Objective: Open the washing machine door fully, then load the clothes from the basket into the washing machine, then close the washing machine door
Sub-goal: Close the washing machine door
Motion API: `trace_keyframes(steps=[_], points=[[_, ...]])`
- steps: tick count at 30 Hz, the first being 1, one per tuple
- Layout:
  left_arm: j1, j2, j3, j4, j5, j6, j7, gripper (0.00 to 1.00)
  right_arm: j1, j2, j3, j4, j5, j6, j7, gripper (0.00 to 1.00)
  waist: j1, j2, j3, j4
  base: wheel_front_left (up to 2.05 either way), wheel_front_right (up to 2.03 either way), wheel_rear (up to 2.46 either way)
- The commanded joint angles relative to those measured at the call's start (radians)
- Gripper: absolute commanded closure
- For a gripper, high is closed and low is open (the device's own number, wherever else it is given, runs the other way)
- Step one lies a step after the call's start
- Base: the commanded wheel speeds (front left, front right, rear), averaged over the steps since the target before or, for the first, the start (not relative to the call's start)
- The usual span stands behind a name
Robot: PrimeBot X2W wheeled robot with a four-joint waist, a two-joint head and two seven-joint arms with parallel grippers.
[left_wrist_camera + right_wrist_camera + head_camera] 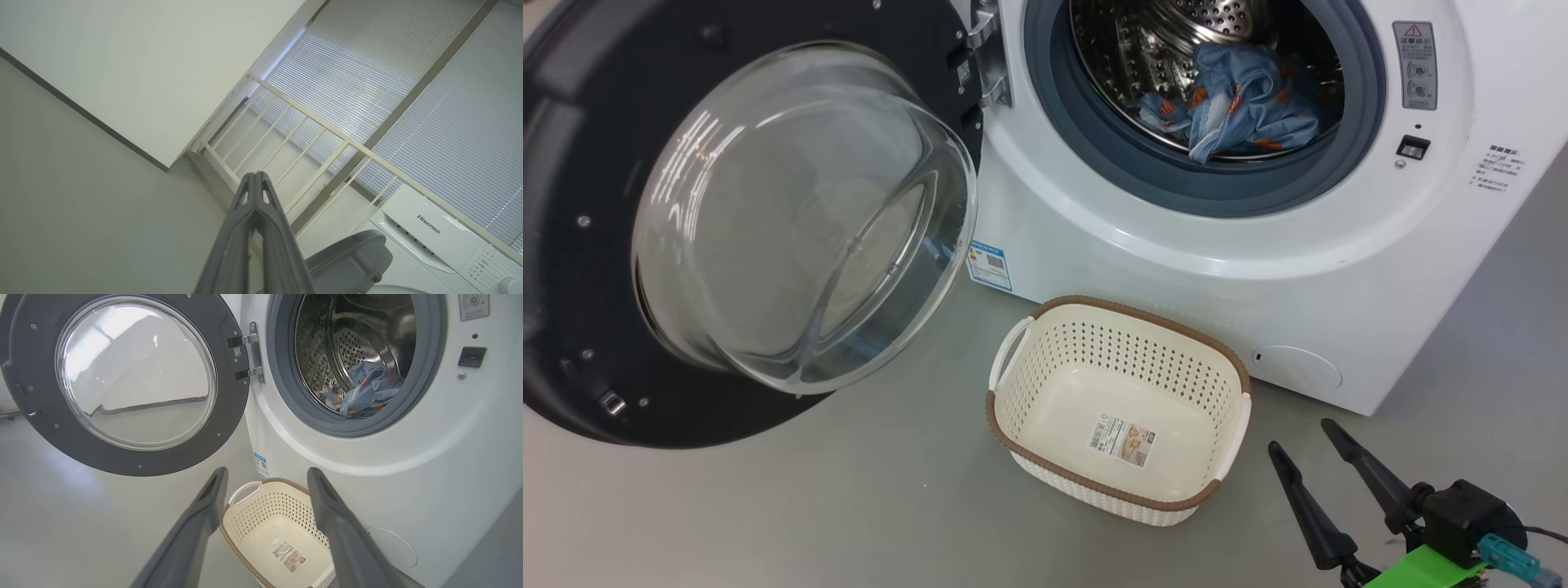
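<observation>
The washing machine [1339, 269] stands ahead with its door [596, 245] swung wide to the left, glass bowl bulging toward me. Light blue clothes [1241, 102] with orange figures lie inside the steel drum; they also show in the right wrist view as clothes [367, 392]. The cream basket [1119, 408] sits on the floor in front of the machine, with only a label on its bottom. My right gripper [1298, 437] is open, low and just right of the basket, holding nothing; its fingers [204, 506] frame the basket [269, 522]. My left gripper [255, 175] is shut and holds nothing, pointing up toward a window railing.
Grey floor [849, 506] spreads left of and before the basket. A white railing [310, 134] and window blinds [367, 81] rise behind the machine's control panel [429, 224]. The open door [130, 384] takes up the room left of the drum opening.
</observation>
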Motion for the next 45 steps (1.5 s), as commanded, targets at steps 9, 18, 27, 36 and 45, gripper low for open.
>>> trace_keyframes(steps=[9, 18, 27, 36, 45], points=[[-0.296, 0.145, -0.031, 0.335, -0.287, -0.003, 0.368, 1.00, -0.008, -0.042, 0.005, -0.036, -0.015, 0.001, -0.005, 0.00, 0.0000, 0.0000, 0.033, -0.004, 0.00, 0.00, 0.00], [-0.413, 0.177, -0.139, 0.548, -0.313, 0.008, 0.657, 1.00, 0.004, -0.047, -0.005, -0.043, -0.022, 0.001, -0.005, 0.00, 0.0000, 0.0000, 0.052, 0.001, 0.00, 0.00, 0.00], [-0.460, 0.163, -0.192, 0.631, -0.301, 0.009, 0.757, 1.00, -0.007, -0.057, 0.001, -0.048, -0.025, 0.001, -0.005, 0.00, 0.0000, 0.0000, 0.070, -0.003, 0.00, 0.00, 0.00], [-0.446, 0.149, -0.211, 0.626, -0.317, -0.001, 0.846, 1.00, -0.007, -0.060, -0.003, -0.047, -0.023, 0.001, -0.005, 0.00, 0.0000, 0.0000, 0.070, -0.009, 0.00, 0.00, 0.00], [-0.368, 0.148, -0.235, 0.466, -0.354, -0.003, 0.998, 1.00, 0.000, -0.051, -0.012, -0.045, -0.023, 0.001, -0.005, 0.00, 0.0000, 0.0000, 0.053, -0.003, 0.00, 0.00, 0.00]])
